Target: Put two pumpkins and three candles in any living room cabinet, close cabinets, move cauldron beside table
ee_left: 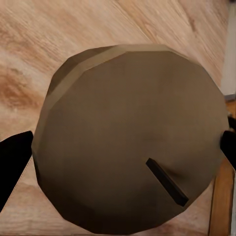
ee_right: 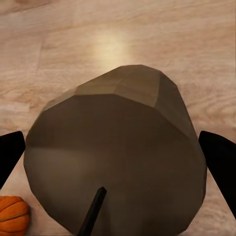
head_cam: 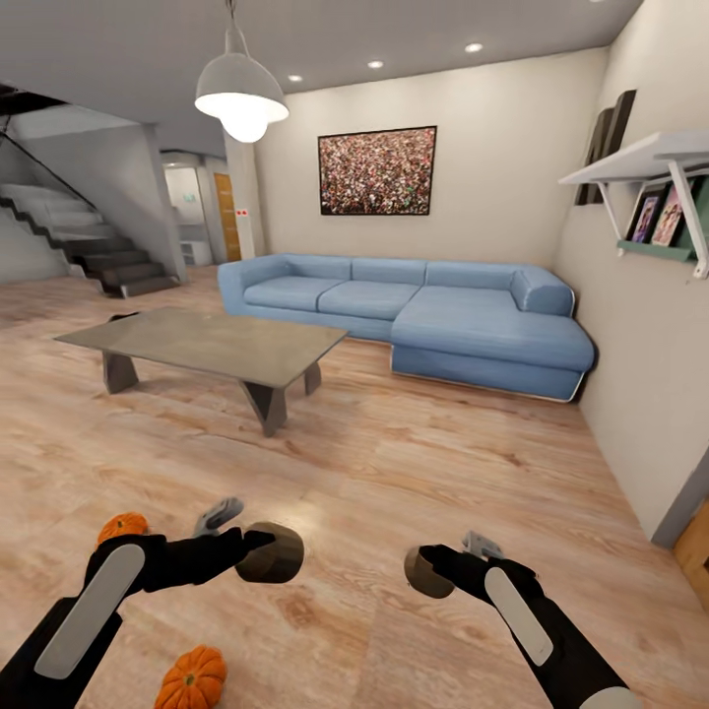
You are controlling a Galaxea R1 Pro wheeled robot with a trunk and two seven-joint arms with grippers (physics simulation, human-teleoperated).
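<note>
Wood-plank living-room floor (head_cam: 394,473) stretches toward a grey coffee table (head_cam: 212,345) and blue sofa (head_cam: 443,315); the left gripper (head_cam: 258,547) pinches one tan candle (head_cam: 271,553), the right gripper (head_cam: 433,571) another candle (head_cam: 426,573), two pumpkins (head_cam: 192,677) lying beneath the left claw

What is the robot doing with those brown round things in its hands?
The robot is in a living room, holding one candle in each gripper. The left gripper is clamped on a tan candle, and the right gripper holds another candle. Two orange pumpkins lie on the wooden floor by its left arm, one behind it and one nearer. Ahead stand a grey coffee table and a blue sofa.
</note>
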